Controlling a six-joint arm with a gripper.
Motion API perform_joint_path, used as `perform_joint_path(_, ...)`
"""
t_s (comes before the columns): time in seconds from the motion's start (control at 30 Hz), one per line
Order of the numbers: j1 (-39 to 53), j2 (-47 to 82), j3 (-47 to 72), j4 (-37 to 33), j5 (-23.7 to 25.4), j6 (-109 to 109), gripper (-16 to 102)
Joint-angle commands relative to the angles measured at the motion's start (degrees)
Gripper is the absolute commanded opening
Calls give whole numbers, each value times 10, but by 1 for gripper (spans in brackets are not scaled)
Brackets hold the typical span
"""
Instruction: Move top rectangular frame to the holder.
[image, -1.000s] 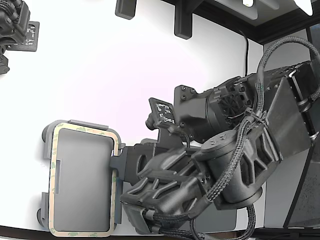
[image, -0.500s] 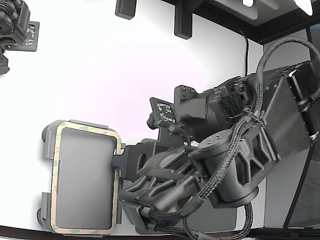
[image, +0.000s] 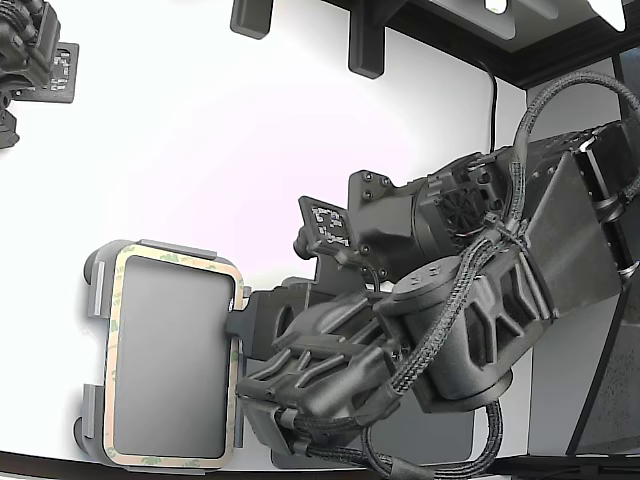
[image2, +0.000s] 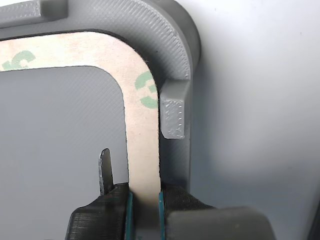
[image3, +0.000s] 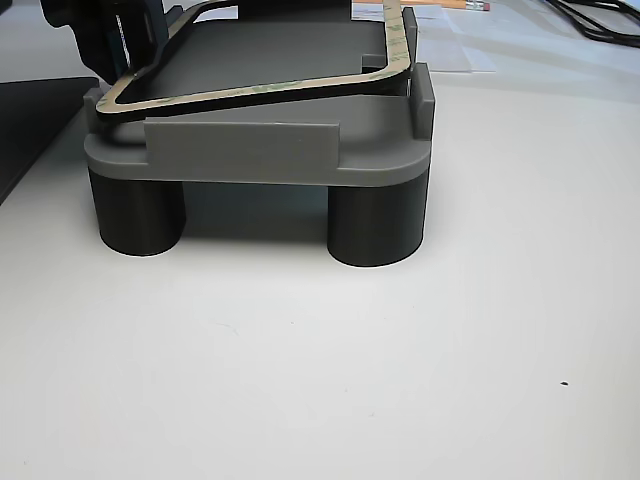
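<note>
The gripper (image2: 144, 210) has its jaws closed on one long side of the frame (image2: 142, 150), pinching the thin tan strip between the two pads near a rounded corner. The frame lies over the grey holder (image2: 175, 60), inside its raised edge tabs, with its open middle showing the holder's flat grey face. In the other view the frame (image3: 260, 90) sits tilted: one side is lifted above the holder (image3: 240, 150), the opposite side is down near a tab. The holder stands on dark round feet (image3: 375, 225) on the white counter (image3: 330, 360). In the exterior view the frame (image: 116, 300) and holder (image: 96, 275) are at the lower left, with the arm (image: 450, 330) to their right.
</note>
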Motion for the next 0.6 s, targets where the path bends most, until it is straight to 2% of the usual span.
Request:
perform_joint_path(0.0, -9, 18, -4, -6, -5, 1, -11)
perform_joint_path(0.1, -9, 22, 3, -11, -7, -3, -9)
perform_joint_path(0.13, -9, 23, 4, -12, -7, -4, -1)
perform_joint_path(0.17, -9, 23, 4, -13, -4, -7, 22)
perform_joint_path(0.23, -9, 23, 4, -15, 0, -14, 93)
perform_joint_path(0.27, -9, 25, 6, -19, 3, -15, 89)
perform_joint_path(0.3, -9, 25, 7, -23, 4, -18, 100)
perform_joint_path(0.47, -9, 26, -29, -5, 31, -58, 100)
perform_joint_path(0.57, -7, 43, -52, 7, 70, -142, 100)
